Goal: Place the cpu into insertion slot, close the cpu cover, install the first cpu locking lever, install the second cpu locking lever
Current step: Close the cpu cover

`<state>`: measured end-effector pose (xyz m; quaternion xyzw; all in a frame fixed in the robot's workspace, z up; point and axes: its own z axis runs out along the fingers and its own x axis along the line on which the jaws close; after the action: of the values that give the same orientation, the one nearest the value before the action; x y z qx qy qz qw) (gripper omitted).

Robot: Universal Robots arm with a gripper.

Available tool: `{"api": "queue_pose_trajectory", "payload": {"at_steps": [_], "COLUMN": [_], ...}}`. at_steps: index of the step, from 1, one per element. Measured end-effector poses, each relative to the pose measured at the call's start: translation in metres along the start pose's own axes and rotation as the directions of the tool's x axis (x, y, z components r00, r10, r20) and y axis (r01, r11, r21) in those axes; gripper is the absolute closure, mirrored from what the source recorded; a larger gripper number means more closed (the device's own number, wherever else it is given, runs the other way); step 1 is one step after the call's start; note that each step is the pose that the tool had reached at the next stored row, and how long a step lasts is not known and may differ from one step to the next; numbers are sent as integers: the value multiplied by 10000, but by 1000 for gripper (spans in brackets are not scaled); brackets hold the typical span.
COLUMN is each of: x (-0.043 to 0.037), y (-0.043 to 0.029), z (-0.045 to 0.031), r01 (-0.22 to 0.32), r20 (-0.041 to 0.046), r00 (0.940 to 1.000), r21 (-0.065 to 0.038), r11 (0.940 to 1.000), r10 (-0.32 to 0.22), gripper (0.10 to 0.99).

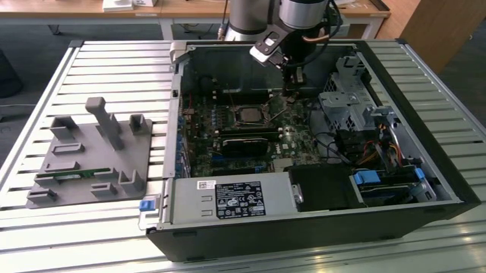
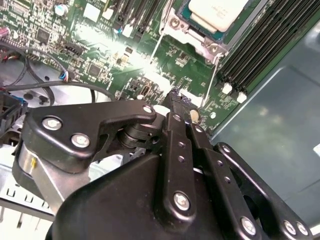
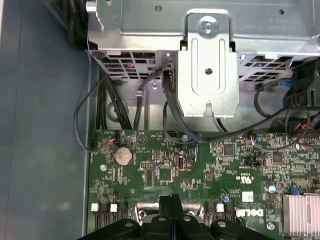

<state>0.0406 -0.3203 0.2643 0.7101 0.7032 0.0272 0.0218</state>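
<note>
The cpu [image 2: 218, 11], with a pale metal top, lies in the insertion slot [image 1: 234, 108] in the middle of the green board. The silver cpu cover [image 2: 193, 36] lies flat around it. Two thin wire levers [image 2: 213, 75] reach out from the socket's corner, loose over the board. In the exterior view my gripper [image 1: 292, 85] hangs inside the case, just beyond the socket toward that view's right. In both wrist views its black fingers [image 2: 170, 131] meet at the tip, shut with nothing between them, close to the end of one lever. The tip [image 3: 172, 199] hovers just over the board.
A black card [image 1: 244, 142] lies in front of the socket and a silver power supply [image 1: 231, 199] fills the case's front. A metal drive cage [image 1: 342, 108] with cables stands at the exterior view's right. Memory slots [image 2: 260, 45] flank the socket. A grey fixture [image 1: 91, 153] sits on the table outside the case.
</note>
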Motion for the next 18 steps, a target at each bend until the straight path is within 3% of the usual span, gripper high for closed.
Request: {"api": "queue_pose_trajectory", "payload": {"at_steps": [6, 9, 13, 18], "x": [1, 1, 1, -8], "y": [95, 103, 126, 151], "z": [9, 12, 26, 52], "r01": [-1, -2, -2, -11], "r20": [0, -23, -31, -212], "r00": [10000, 10000, 10000, 9998], "r21": [24, 29, 223, 260], "r11": [10000, 10000, 9998, 9997], "r10": [1, 2, 3, 17], "gripper": [980, 980, 980, 980]}}
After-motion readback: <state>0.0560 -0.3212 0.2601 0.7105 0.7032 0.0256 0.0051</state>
